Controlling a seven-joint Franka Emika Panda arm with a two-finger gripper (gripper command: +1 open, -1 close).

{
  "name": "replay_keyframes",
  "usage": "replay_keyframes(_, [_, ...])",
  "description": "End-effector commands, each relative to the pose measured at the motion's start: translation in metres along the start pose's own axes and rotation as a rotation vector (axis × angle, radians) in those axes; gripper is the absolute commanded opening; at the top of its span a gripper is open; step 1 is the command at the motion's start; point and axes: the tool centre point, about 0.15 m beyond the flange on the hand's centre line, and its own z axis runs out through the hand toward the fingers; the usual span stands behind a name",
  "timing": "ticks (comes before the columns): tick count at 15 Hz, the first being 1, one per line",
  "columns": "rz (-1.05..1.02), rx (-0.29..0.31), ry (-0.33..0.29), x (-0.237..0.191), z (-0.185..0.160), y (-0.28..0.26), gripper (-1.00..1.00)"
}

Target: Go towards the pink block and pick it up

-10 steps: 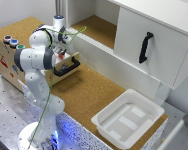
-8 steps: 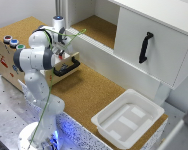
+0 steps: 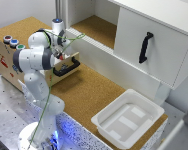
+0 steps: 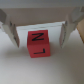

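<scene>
Currently: gripper (image 4: 38,31) open, pink block (image 4: 38,44) between its fingers; approach done, closing and lifting remain.

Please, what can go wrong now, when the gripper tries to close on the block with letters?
1. In the wrist view the block sits nearly square between the open fingers, but they may still twist it or push it away.
2. In the exterior view the gripper works low in the open drawer, with the block mostly hidden; the fingers might strike the drawer.
</scene>
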Motion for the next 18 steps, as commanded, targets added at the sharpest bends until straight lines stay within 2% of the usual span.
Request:
replay_keyframes(1, [0.015, 0.008, 0.040, -0.002, 0.009, 0.001, 1.00])
replay_keyframes(12, [0.015, 0.008, 0.040, -0.002, 0.009, 0.001, 1.00])
replay_keyframes(13, [0.000, -0.004, 0.012, -0.001, -0.003, -0.001, 1.00])
replay_keyframes(15, [-0.039, -0.043, 0.024, -0.002, -0.011, -0.003, 1.00])
replay_keyframes(18, [-0.081, -0.065, -0.023, -0.009, 0.003, -0.005, 1.00])
